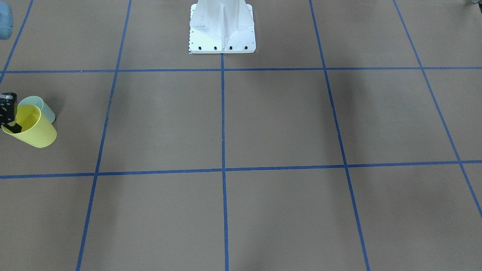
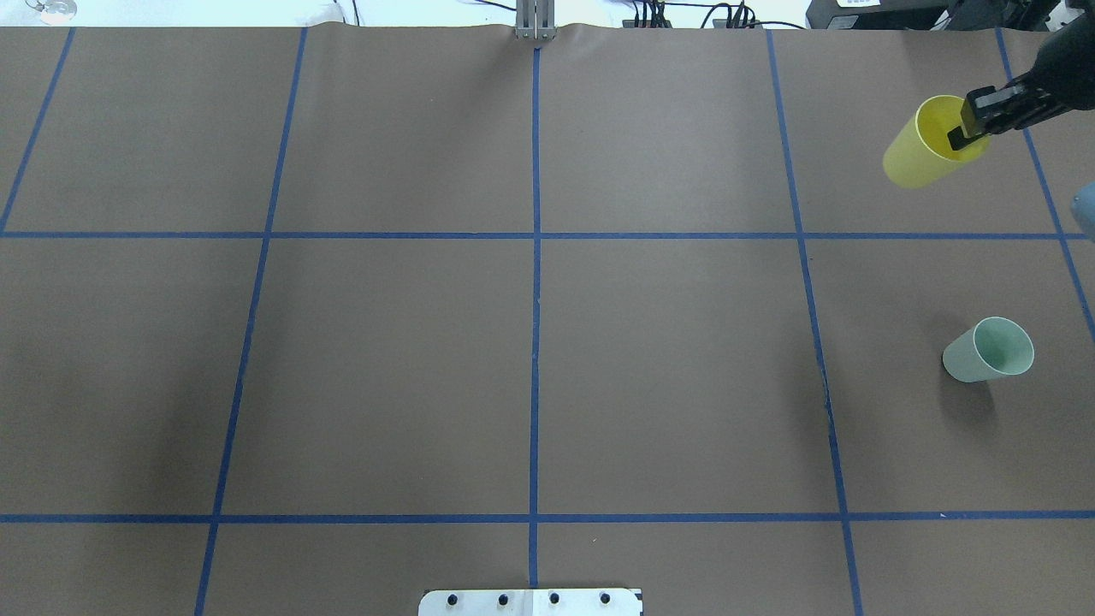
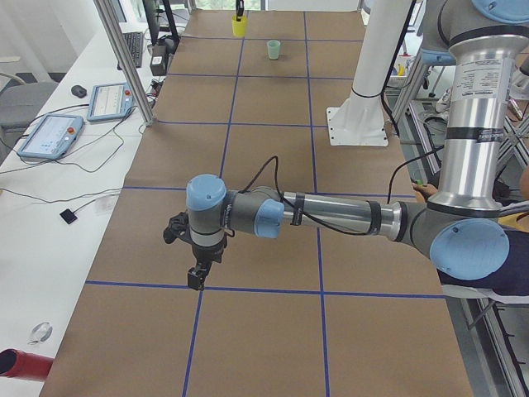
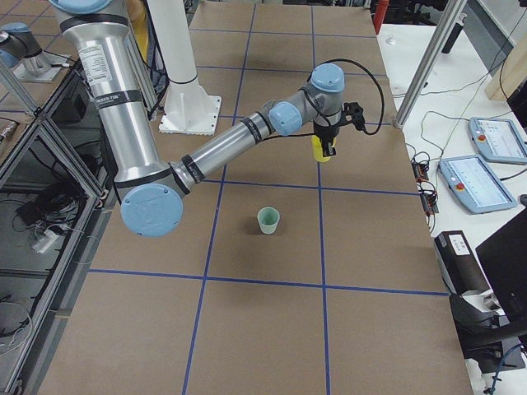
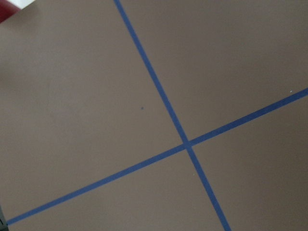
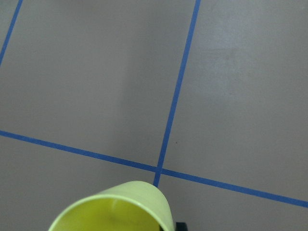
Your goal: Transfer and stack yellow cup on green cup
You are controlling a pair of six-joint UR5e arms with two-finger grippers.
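Exterior left view: the left gripper (image 3: 197, 277) hangs over the brown table (image 3: 264, 347); its jaw opening cannot be told. Overhead exterior view: the yellow cup (image 2: 920, 158), at the table's 1 o'clock corner, is pinched at its rim by the right gripper (image 2: 971, 128), one finger inside. The green cup (image 2: 984, 351) stands apart at the yellow cup's 6 o'clock.

You've got a table covered in brown paper (image 2: 385, 368), gridded with blue tape lines (image 2: 535, 342). On it stand an upright pale mint-green plastic tumbler (image 2: 988, 351) and a white metal pedestal base (image 1: 222, 28).
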